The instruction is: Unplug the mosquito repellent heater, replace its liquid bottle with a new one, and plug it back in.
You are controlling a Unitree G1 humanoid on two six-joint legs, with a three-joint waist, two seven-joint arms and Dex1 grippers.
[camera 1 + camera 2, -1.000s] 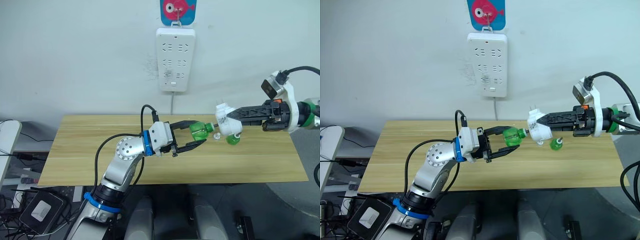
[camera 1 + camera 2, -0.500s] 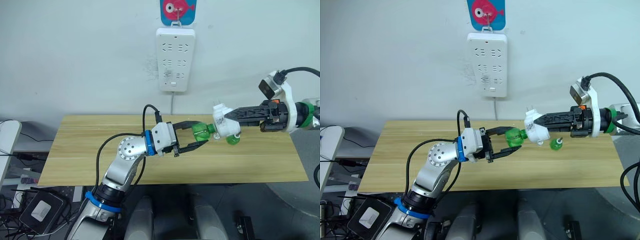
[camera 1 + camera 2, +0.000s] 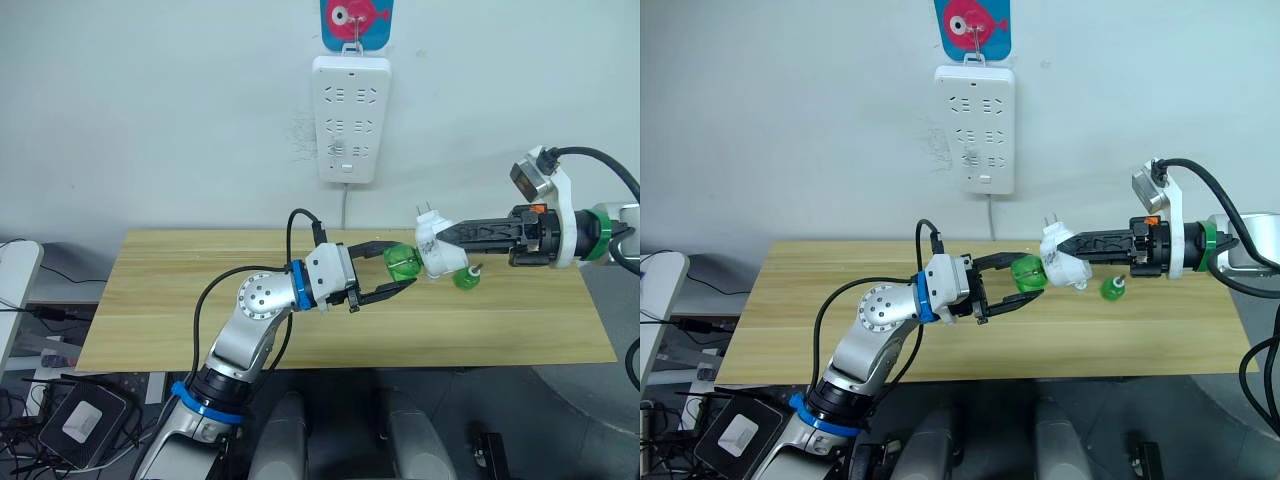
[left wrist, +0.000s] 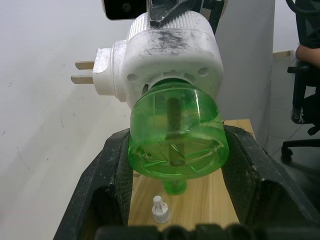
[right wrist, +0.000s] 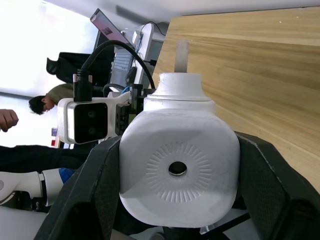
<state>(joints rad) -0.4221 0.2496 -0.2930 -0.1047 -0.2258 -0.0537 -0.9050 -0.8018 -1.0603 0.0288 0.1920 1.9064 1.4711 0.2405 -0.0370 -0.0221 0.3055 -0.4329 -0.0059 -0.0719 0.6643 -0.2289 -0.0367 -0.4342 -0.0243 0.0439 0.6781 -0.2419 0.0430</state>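
One mosquito repellent heater (image 3: 437, 250), two green bottles (image 3: 402, 264), one power strip (image 3: 350, 119)

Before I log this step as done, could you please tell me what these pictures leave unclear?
- Bottle neck: hidden inside the heater, left wrist view; fully seated or not, cannot tell.
- Second green bottle on the table: too small to judge contents.
- Bottle: hidden behind the heater, right wrist view.

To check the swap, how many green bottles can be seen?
2: one green bottle sits in the left gripper against the heater; the other bottle lies on the table behind.
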